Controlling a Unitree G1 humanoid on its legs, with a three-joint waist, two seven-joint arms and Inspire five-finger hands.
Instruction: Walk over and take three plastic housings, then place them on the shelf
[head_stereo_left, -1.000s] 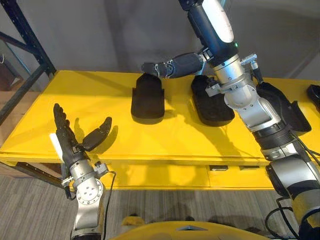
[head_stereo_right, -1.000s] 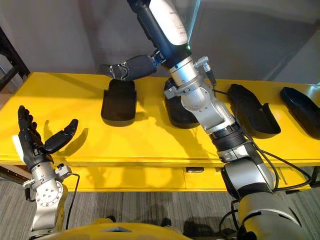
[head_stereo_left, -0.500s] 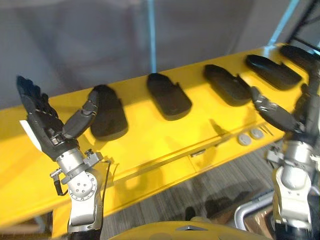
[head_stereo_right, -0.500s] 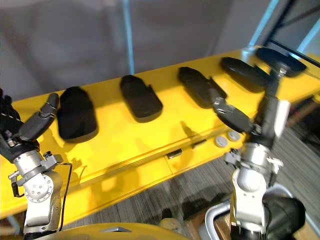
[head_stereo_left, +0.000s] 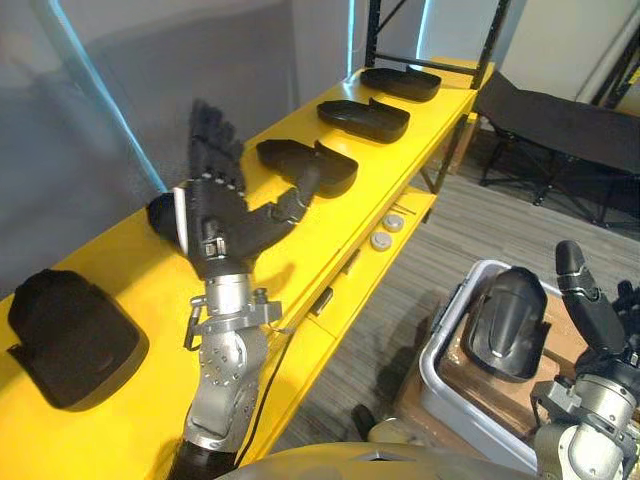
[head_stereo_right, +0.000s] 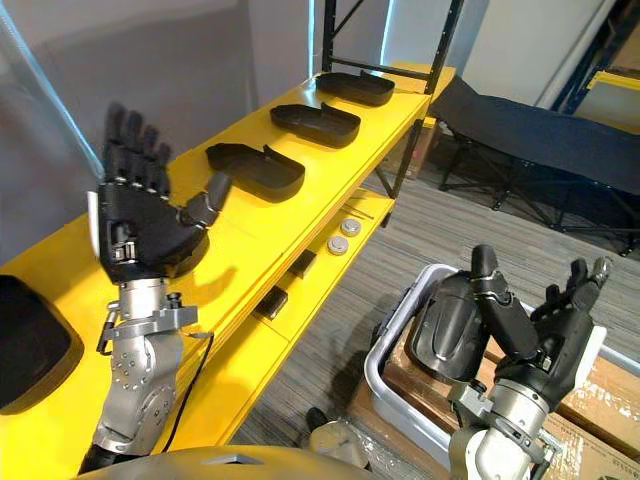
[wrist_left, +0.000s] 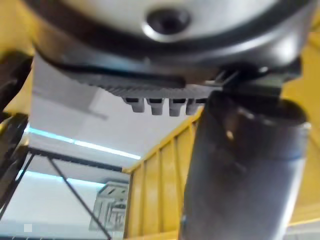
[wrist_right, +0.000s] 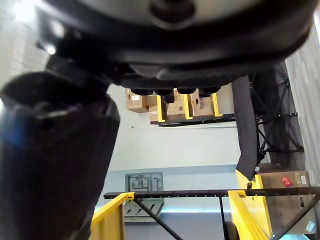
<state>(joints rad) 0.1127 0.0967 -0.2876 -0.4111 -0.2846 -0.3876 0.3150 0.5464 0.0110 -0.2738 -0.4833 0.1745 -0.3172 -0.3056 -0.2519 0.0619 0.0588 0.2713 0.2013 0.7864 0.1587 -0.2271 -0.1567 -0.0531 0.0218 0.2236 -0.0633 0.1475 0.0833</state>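
Left hand and right hand are both wide open and empty.
The left hand stands upright at 9 o'clock over the yellow shelf, fingers straight. Black plastic housings lie in a row on the shelf, running toward 1 o'clock. At 4 o'clock, another housing sits in a grey bin, just beside the spread right hand.

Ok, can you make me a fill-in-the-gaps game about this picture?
The shelf is ____.
The housings on it are all ____.
Another housing lies in a bin near the ____ hand.
The left hand, fingers open, holds ____.
Missing words: yellow, black, right, nothing.
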